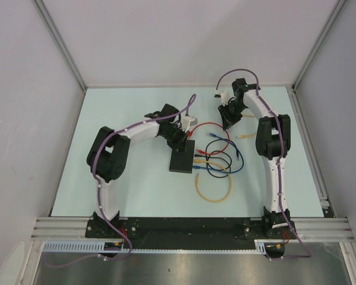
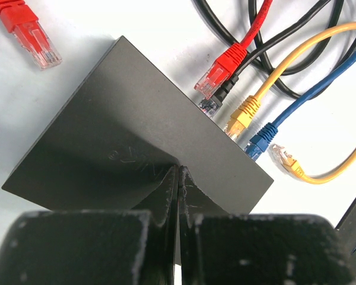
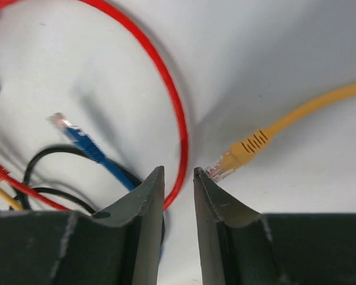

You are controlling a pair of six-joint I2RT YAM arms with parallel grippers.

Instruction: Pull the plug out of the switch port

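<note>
where the two arms reach in from the near edge, the flat matte-black rectangular switch [image 1: 182, 161] lies on the pale blue-white table top [image 1: 107, 178], roughly midway between them and just left of a tangle of coloured cables. the left gripper [image 2: 178, 173] is closed, with only a hairline between its dark fingers and nothing caught there. its tips point down at the switch's plain top and seem to touch it, near the middle of that surface.

along the switch's far-right edge in the left wrist view sits a row of four connectors: a red plug with a clear tip [image 2: 216, 71], a black plug [image 2: 212, 105] just under it, a yellow plug [image 2: 243, 116], and a blue plug [image 2: 260, 141]. the black, yellow and blue ones meet the edge. whether the red one is seated or only resting against the edge i cannot tell. a loose red connector [image 2: 32, 37] lies on the table beyond the switch's far corner, and a loose yellow connector [image 2: 285, 160] lies just past the blue plug.

the right gripper [image 3: 178, 177] hangs well apart from the switch, over the far side of the cable tangle. its fingers stand a narrow slot apart and grip nothing. just beyond its tips lie a curved red cable [image 3: 172, 101], a free yellow cable end [image 3: 243, 153] and a free blue cable end [image 3: 80, 138].
</note>
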